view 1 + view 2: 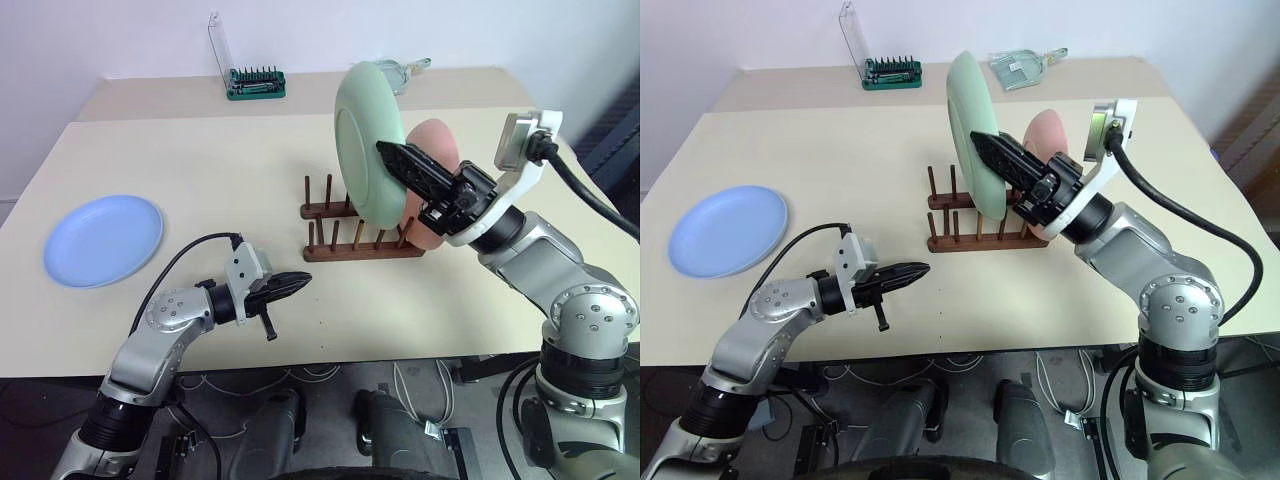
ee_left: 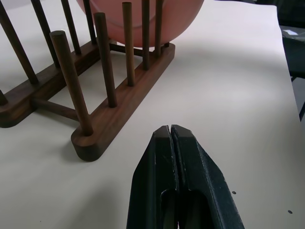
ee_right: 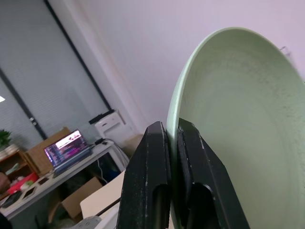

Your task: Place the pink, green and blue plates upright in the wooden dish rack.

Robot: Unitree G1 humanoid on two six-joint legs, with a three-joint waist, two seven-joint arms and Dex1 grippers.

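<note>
My right gripper [image 1: 384, 149] is shut on the rim of the pale green plate [image 1: 365, 140], holding it upright in the air above the wooden dish rack [image 1: 350, 250]. Its two fingers [image 3: 157, 162] pinch the green plate's edge [image 3: 228, 119]. The pink plate [image 1: 437, 150] stands upright in the rack's right end, behind the green one, and shows between the pegs [image 2: 143, 21]. The light blue plate [image 1: 103, 238] lies flat on the table at the far left. My left gripper [image 1: 306, 279] hovers shut and empty just above the table, in front of the rack's left end.
A green screwdriver-bit holder [image 1: 256, 84] with a clear lid stands at the back of the beige table [image 1: 200, 160]. A clear dustpan [image 1: 1025, 66] lies at the back right. The rack's left pegs [image 1: 317, 190] stand free.
</note>
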